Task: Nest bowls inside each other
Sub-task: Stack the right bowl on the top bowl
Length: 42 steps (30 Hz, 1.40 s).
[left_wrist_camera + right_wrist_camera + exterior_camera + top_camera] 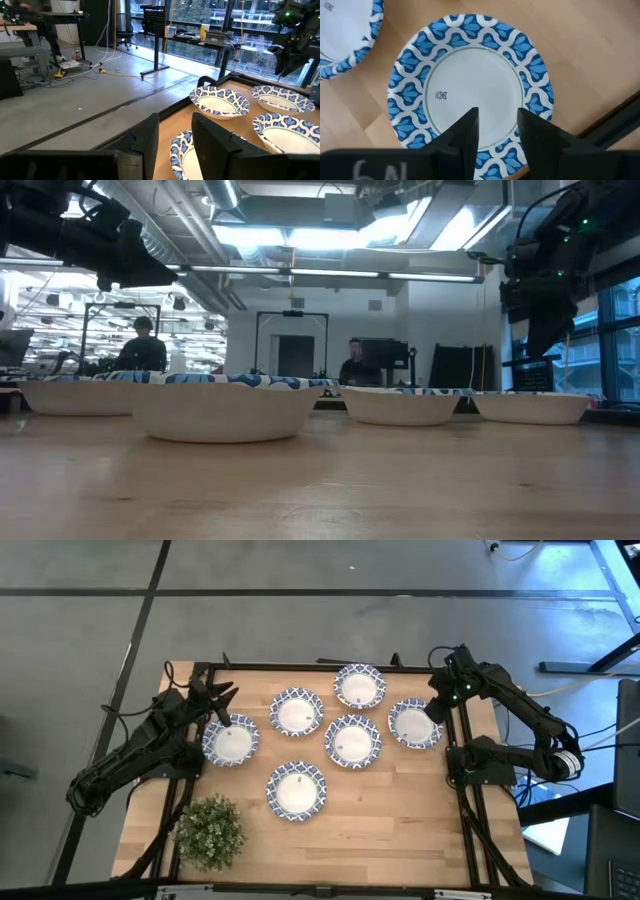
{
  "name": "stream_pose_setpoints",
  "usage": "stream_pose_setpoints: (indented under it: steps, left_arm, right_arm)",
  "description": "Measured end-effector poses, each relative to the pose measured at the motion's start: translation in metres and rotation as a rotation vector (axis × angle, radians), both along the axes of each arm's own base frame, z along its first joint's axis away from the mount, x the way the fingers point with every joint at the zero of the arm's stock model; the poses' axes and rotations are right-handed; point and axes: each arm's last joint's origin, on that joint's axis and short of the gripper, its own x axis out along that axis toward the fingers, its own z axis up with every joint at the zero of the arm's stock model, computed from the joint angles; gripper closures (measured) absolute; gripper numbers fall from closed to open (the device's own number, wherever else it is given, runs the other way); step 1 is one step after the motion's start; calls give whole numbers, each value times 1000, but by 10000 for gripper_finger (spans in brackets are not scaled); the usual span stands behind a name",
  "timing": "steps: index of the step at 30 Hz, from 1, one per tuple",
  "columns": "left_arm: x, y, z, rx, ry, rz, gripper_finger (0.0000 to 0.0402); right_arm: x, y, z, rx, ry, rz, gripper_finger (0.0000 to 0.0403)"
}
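Note:
Six blue-and-white rimmed bowls sit apart, base down, on the wooden table: left bowl point(231, 741), far-left bowl point(296, 712), far bowl point(359, 687), middle bowl point(352, 739), right bowl point(415, 724) and near bowl point(296, 790). My left gripper point(222, 710) hovers open over the left bowl's far rim point(179, 150), raised well above the table in the low view. My right gripper point(497, 125) is open and points down over the right bowl point(470, 90), near its right rim. In the low view it point(535, 345) hangs clear above that bowl point(530, 408).
A green leafy plant point(210, 830) stands at the table's near-left corner. Black frame rails point(462, 790) run along the table's left, right and far edges. Bare wood lies near the right-hand front point(400, 830). People sit in the room beyond the table point(352, 360).

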Motion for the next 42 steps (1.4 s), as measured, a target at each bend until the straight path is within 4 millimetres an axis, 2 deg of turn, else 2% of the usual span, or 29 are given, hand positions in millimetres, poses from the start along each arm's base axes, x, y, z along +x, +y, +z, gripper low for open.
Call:
stream_pose_setpoints:
  steps: [10, 15, 19, 22, 32, 42]
  left_arm:
    - [0, 0, 0, 0, 0, 0, 291]
    - [0, 0, 0, 0, 0, 0, 291]
    - [0, 0, 0, -1, 0, 0, 291]
    - [0, 0, 0, -2, -2, 0, 291]
    - [0, 0, 0, -2, -2, 0, 291]
    - [0, 0, 0, -1, -1, 0, 291]
  right_arm:
    - [3, 5, -2, -28, 137, 81, 267]
    - [9, 5, 3, -48, 124, 92, 267]
    - [22, 3, 17, -49, 56, 107, 267]
    - [34, 3, 20, 1, 6, 113, 267]
    - [80, 13, -9, 206, 38, 189, 267]
    - [104, 27, -21, 266, 73, 214, 267]
